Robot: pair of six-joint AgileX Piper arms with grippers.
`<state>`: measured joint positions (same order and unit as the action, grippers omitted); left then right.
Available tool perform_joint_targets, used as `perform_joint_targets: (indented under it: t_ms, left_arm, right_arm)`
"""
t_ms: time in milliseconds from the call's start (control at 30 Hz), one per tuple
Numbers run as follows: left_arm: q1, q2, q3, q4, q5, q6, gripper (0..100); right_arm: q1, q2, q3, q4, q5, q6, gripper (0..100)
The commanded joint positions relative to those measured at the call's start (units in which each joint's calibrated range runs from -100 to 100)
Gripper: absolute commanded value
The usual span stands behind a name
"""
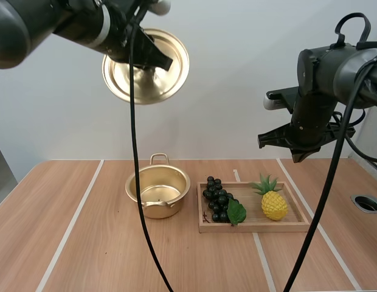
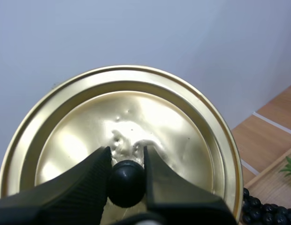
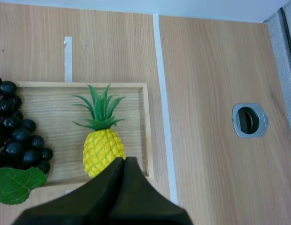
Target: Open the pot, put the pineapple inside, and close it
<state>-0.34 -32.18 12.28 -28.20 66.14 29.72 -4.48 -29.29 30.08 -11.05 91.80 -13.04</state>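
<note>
My left gripper [image 1: 157,58] is raised high above the table, shut on the black knob [image 2: 126,183] of the gold pot lid [image 1: 147,68], which hangs tilted with its top toward the camera. The gold pot [image 1: 158,192] stands open on the table below. The yellow pineapple [image 1: 273,202] with green leaves lies in the wooden tray [image 1: 255,226], right of the pot. My right gripper [image 1: 296,149] hovers high above the tray's right end, fingers together as one dark wedge [image 3: 123,174] over the pineapple [image 3: 103,146].
A bunch of dark grapes [image 1: 220,200] with a green leaf fills the tray's left part, between pot and pineapple. A round metal grommet [image 1: 366,204] sits in the table near the right edge. White tape lines cross the wooden tabletop.
</note>
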Motion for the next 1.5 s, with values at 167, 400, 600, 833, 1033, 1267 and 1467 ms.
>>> perform_joint_targets:
  t_ms: [167, 400, 600, 833, 1033, 1267, 1467]
  left_arm:
    - [-0.05, -5.15, -10.82, -0.31, 3.81, -0.14, 0]
    - [-0.05, -5.88, -19.56, 1.11, 9.23, -0.83, 0]
    - [-0.05, -5.88, -24.82, 3.44, 9.55, -2.35, 0]
    - [-0.05, -5.88, -29.77, 4.66, 15.64, -2.45, 0]
    - [-0.05, -6.13, -31.16, 5.14, 19.26, -2.45, 0]
    - [-0.05, -6.5, -31.16, 6.17, 21.92, -2.45, 0]
    - [-0.05, -6.5, -31.16, 6.17, 23.25, -2.45, 0]
  right_arm:
    - [-0.24, -0.55, -0.08, 0.09, 3.36, -0.62, 19]
    - [-0.24, -0.55, -0.08, 0.52, 3.9, -1.53, 100]
    - [-0.24, -0.55, -0.08, 1.19, 1.64, -1.53, 100]
    - [-0.24, -0.41, -0.08, 9.62, -1.74, -4.94, 100]
    - [-0.24, -0.41, 1.81, 10.13, -6.49, -5.27, 100]
    - [-0.24, 3.66, 7.44, 11.74, -10.02, -5.47, 100]
    - [-0.24, 3.97, 7.75, 9.68, -12.61, -5.47, 100]
